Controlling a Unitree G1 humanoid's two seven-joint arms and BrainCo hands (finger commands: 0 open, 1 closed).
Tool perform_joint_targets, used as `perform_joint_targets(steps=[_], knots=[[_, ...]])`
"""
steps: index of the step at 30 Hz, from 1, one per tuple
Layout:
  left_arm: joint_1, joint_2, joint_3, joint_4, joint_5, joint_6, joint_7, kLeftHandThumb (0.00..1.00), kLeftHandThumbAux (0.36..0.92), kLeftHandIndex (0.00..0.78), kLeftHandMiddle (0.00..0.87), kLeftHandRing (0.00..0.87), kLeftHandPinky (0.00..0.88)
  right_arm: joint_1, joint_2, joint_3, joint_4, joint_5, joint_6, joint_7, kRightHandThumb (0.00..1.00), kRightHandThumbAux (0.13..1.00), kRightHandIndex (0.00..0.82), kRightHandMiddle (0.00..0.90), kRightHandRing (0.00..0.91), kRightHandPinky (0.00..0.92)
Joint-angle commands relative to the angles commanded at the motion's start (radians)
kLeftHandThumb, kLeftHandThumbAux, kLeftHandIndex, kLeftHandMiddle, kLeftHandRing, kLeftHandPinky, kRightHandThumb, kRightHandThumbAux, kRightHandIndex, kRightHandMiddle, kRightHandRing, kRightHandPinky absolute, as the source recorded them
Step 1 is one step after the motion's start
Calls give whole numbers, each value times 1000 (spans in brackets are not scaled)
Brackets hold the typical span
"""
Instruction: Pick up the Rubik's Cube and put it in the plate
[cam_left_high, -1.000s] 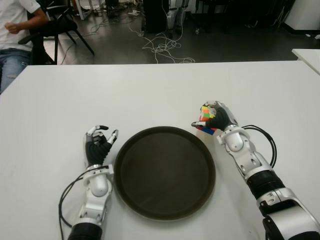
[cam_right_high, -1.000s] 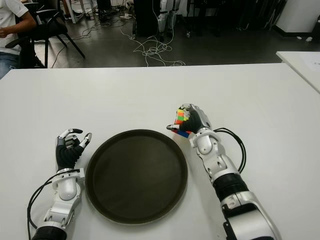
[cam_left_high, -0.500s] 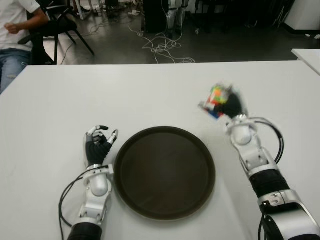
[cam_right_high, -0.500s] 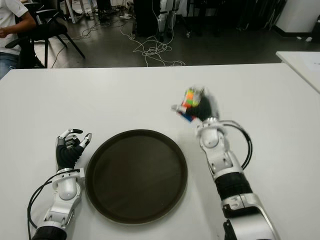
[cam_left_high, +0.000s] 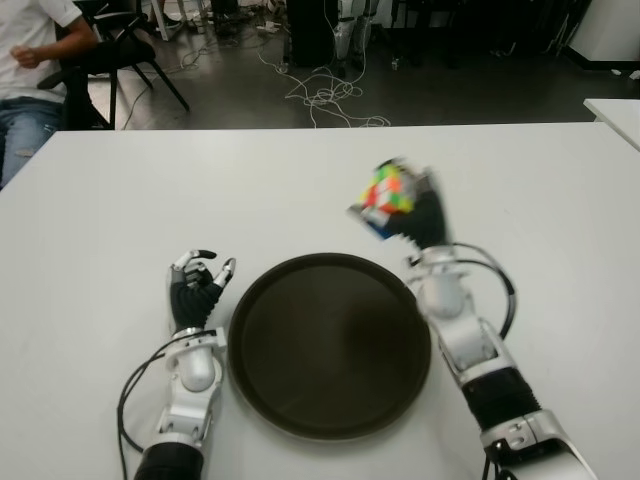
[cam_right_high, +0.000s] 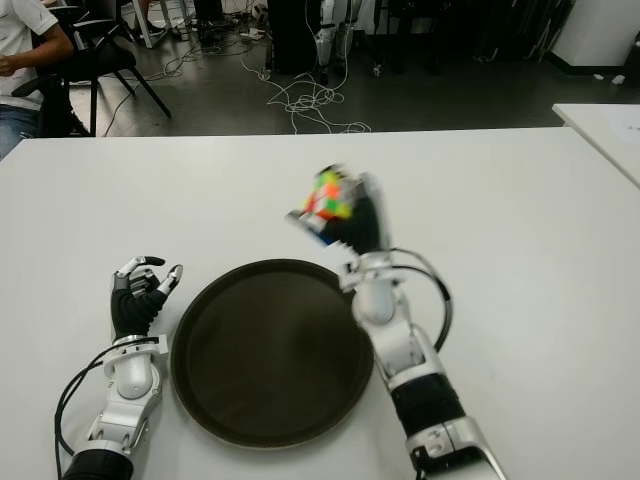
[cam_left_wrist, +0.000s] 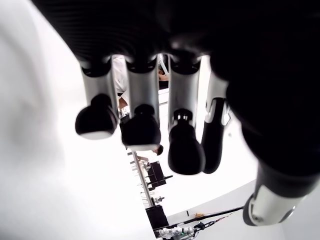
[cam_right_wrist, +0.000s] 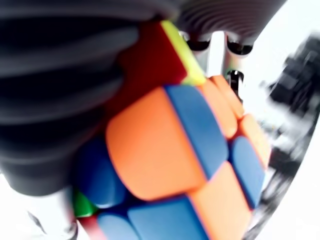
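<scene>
Right hand (cam_left_high: 415, 215) grasps Rubik's Cube (cam_left_high: 385, 195) above plate's (cam_left_high: 330, 345) far right rim; left hand (cam_left_high: 195, 290), fingers loosely curled, left of plate.

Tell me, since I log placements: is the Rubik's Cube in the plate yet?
Not yet. The right hand holds the Rubik's Cube above the table; the plate holds nothing.

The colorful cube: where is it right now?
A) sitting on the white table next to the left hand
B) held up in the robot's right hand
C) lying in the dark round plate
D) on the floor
B: the right hand grips the Rubik's Cube lifted near the plate, which holds nothing yet.
</scene>
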Motion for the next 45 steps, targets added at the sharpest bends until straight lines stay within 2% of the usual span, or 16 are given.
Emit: perform_joint_targets(steps=[5, 13, 21, 27, 40, 45], knots=[[5, -4, -2, -15, 2, 5, 1, 718, 698, 445, 812, 831, 833, -7, -8, 32, 31, -25, -19, 36, 240, 782, 620, 816, 844, 841], [14, -10, -5, -34, 5, 8, 6, 718, 698, 445, 809, 829, 827, -1, -27, 66, 19, 19, -14, 200, 191, 790, 655, 813, 840, 838], [16, -18, -1, -45, 1, 19, 10, 719, 698, 445, 810, 828, 826, 12, -38, 123, -17, -4, 56, 335, 156, 822, 654, 784, 808, 793], [15, -25, 2, -54, 4, 41, 14, 720, 698, 445, 811, 830, 830, 10, -56, 162, -34, -23, 122, 431, 183, 825, 621, 753, 774, 763], [31, -28, -4, -95, 19, 85, 10, 721, 697, 446, 821, 839, 839, -18, -91, 211, -30, -85, 160, 513, 48, 845, 617, 771, 795, 783], [33, -26, -9, -105, 32, 100, 12, 720, 697, 446, 823, 839, 844, -31, -109, 231, -38, -107, 199, 569, 8, 850, 599, 770, 795, 776]])
